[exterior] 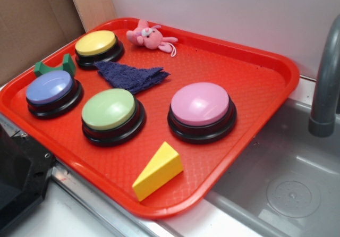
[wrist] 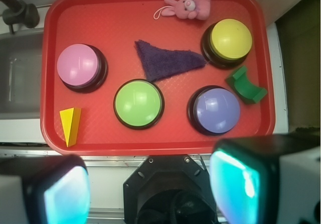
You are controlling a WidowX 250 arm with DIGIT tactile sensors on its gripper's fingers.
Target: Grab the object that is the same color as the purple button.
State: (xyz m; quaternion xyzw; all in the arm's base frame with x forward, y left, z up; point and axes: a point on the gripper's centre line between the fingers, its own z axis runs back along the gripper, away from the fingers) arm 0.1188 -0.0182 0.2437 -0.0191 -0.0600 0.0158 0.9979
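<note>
Purple rag point(wrist: 165, 60) lies far below open fingers point(wrist: 235, 181).

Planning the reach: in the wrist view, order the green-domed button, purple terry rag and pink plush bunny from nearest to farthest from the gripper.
1. Green-domed button, just ahead of the gripper.
2. Purple terry rag, mid-tray beyond it.
3. Pink plush bunny, at the far rim.

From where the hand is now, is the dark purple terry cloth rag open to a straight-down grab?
Probably yes. The dark purple terry cloth rag lies flat and uncovered on the red tray; the hand is wide open. One corner sits close to the yellow-domed button, so aim at the middle.
</note>
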